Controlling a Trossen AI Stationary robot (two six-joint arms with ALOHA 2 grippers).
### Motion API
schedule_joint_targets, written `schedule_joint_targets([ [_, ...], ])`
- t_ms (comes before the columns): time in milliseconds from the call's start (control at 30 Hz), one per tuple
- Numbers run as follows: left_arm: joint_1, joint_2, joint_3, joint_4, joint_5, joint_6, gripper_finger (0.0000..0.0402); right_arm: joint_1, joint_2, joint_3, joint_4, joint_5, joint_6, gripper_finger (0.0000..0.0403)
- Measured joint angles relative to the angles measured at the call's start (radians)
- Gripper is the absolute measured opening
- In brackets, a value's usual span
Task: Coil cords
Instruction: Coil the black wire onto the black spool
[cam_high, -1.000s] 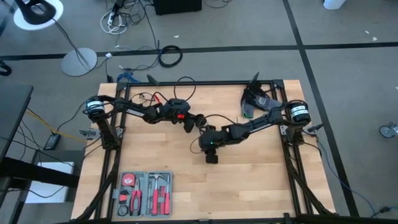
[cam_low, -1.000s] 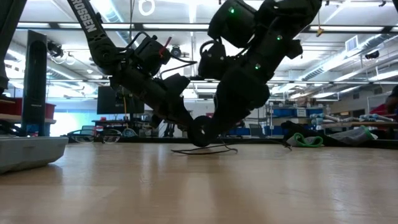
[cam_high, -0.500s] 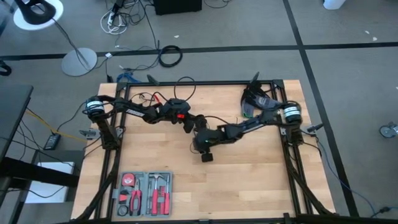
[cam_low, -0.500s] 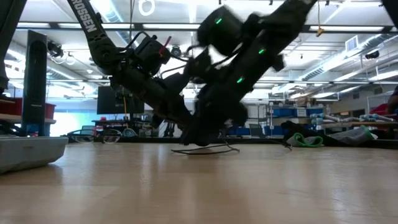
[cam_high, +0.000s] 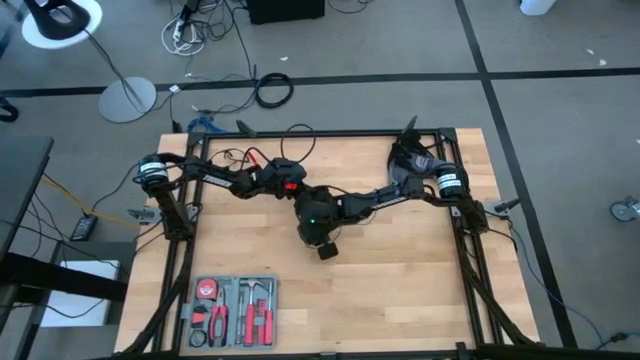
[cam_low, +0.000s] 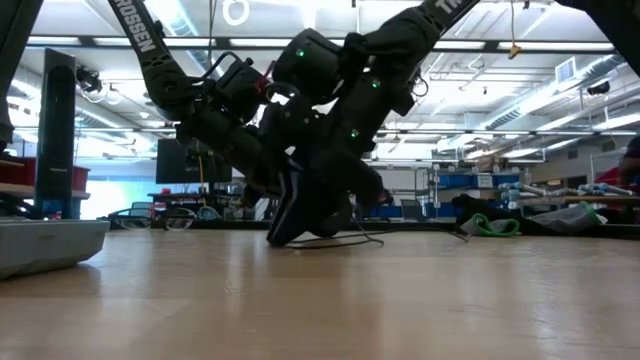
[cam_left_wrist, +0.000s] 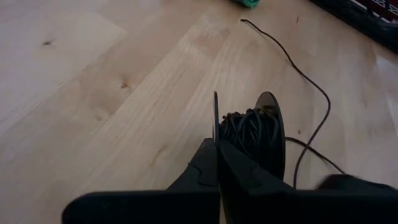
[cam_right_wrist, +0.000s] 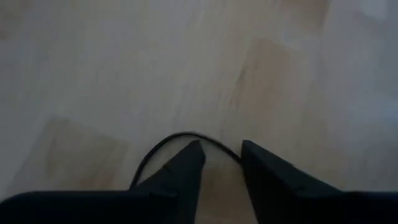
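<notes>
Winding step, mid-counter: left pincer (cam_left_wrist: 217, 163) clamps the spool of coiled cord (cam_left_wrist: 249, 134), while the right pincer (cam_right_wrist: 221, 163), part-open, straddles the loose strand (cam_right_wrist: 168, 142); next it must close.

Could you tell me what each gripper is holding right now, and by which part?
The left gripper is shut on the spool's thin flange. The right gripper is open astride the cord, holding nothing.

The surface (cam_left_wrist: 93, 81) is pale, smooth wood with visible grain and a soft sheen. The thin cord (cam_left_wrist: 311, 81) looks matt black; the spool's disc (cam_left_wrist: 273, 134) smooth dark plastic.
</notes>
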Motion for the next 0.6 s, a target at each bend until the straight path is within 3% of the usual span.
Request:
schedule_joint_targets([
  [200,0.0,0.0,0.0,-0.011,-0.006,0.001,0.0,-0.013,0.021,0.002,-0.003,-0.06,0.01,0.0013],
  [400,-0.001,0.0,0.0,-0.005,0.002,0.001,0.0,0.003,-0.044,-0.008,-0.038,0.043,0.207,0.0002],
  [600,-0.001,0.0,0.0,-0.008,0.006,-0.004,0.0,0.047,-0.188,-0.014,-0.157,0.244,0.234,0.0001],
])
